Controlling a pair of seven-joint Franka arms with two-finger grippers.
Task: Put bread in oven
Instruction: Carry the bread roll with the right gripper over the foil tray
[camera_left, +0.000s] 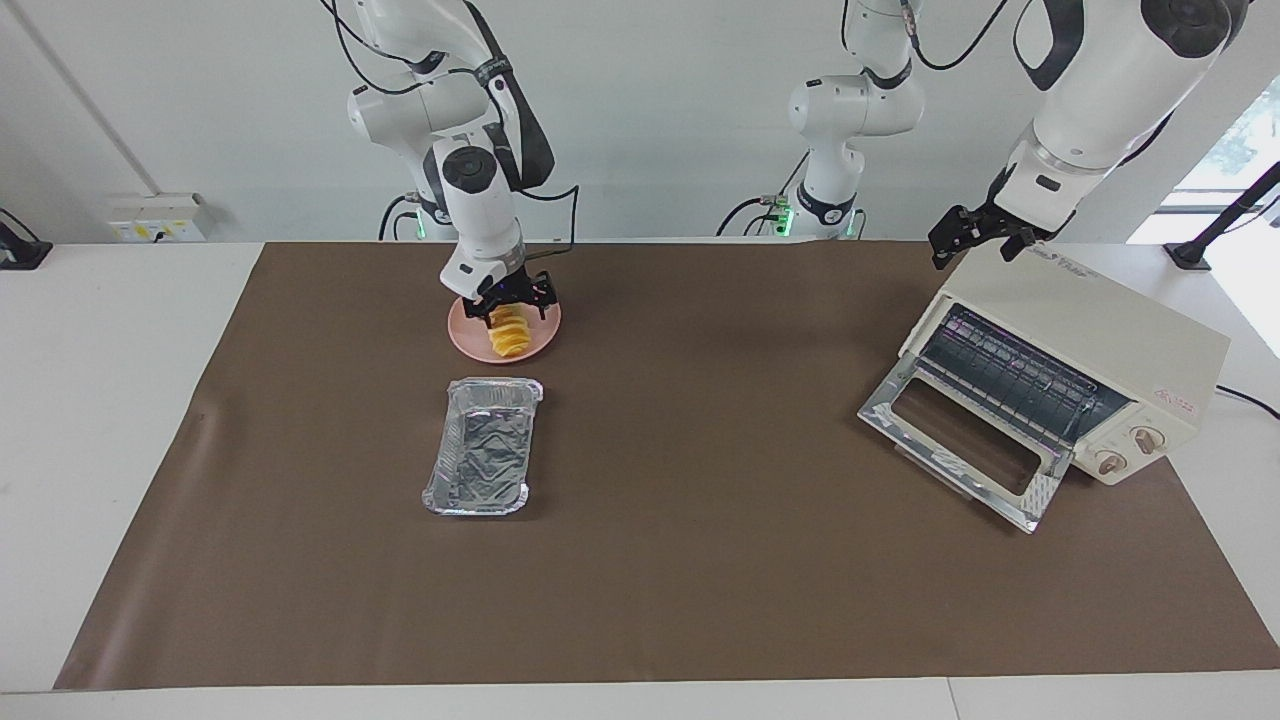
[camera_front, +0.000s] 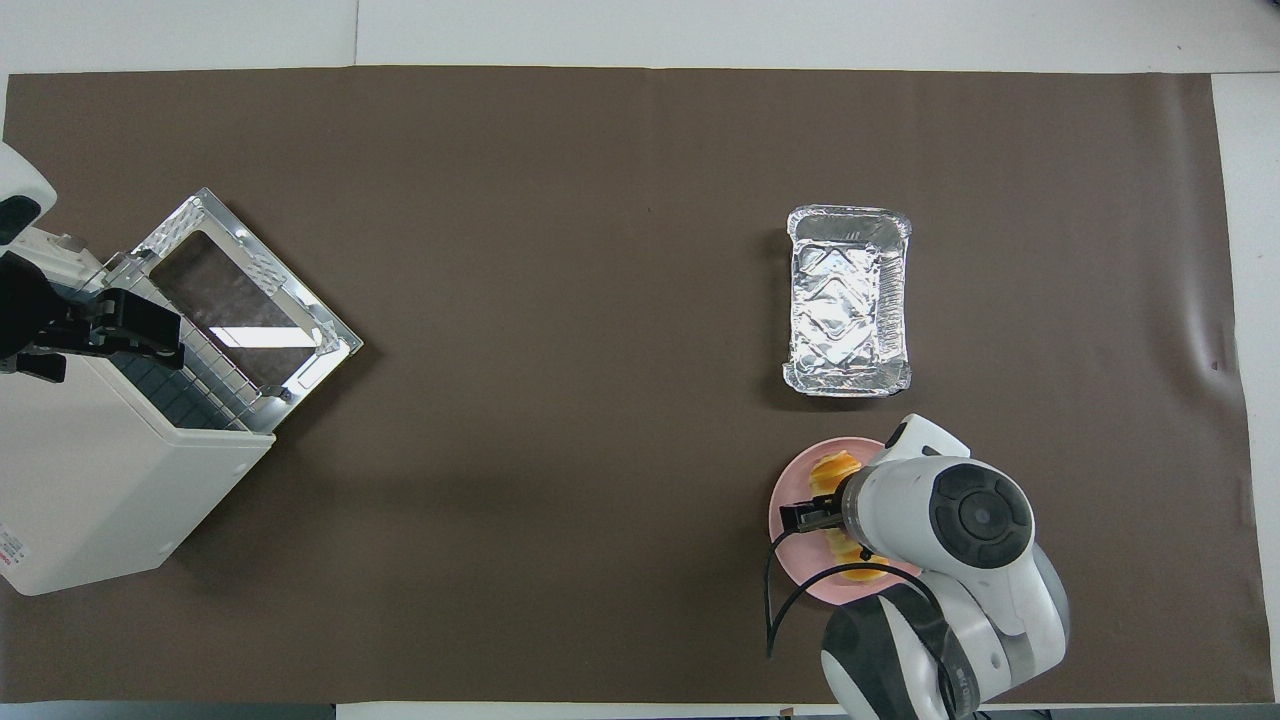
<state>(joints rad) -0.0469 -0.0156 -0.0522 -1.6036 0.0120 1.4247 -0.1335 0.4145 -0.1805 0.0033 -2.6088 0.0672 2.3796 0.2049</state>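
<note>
Right arm's end of the table: the right gripper (camera_left: 512, 303) is down low over the round pink plate (camera_left: 468, 338). Its fingers stand apart, one on either side of the middle of the small ridged golden-yellow bread loaf (camera_left: 510, 338). Whether the fingertips touch the crust cannot be told. The loaf lies flat on the plate and is not lifted. In the overhead view the arm's wrist covers the loaf's middle, and only its two ends (camera_front: 835, 467) show on the plate (camera_front: 790, 560).

The crinkled silver foil tray (camera_left: 482, 445) sits just beside the plate, farther from the robots and apart from it. Nothing is in it. Both rest on the brown table mat (camera_left: 700, 580).

Left arm's end of the table: the cream-white boxy toaster oven (camera_left: 1090, 320) stands at an angle, well apart from the bread. Its metal-framed glass door (camera_left: 960, 440) is folded down open, and the wire rack (camera_left: 1010, 375) shows inside. Two round knobs (camera_left: 1128, 450) sit on its front panel.

The left gripper (camera_left: 975, 240) waits over the oven's top edge on the robots' side, its fingers spread and holding nothing.
</note>
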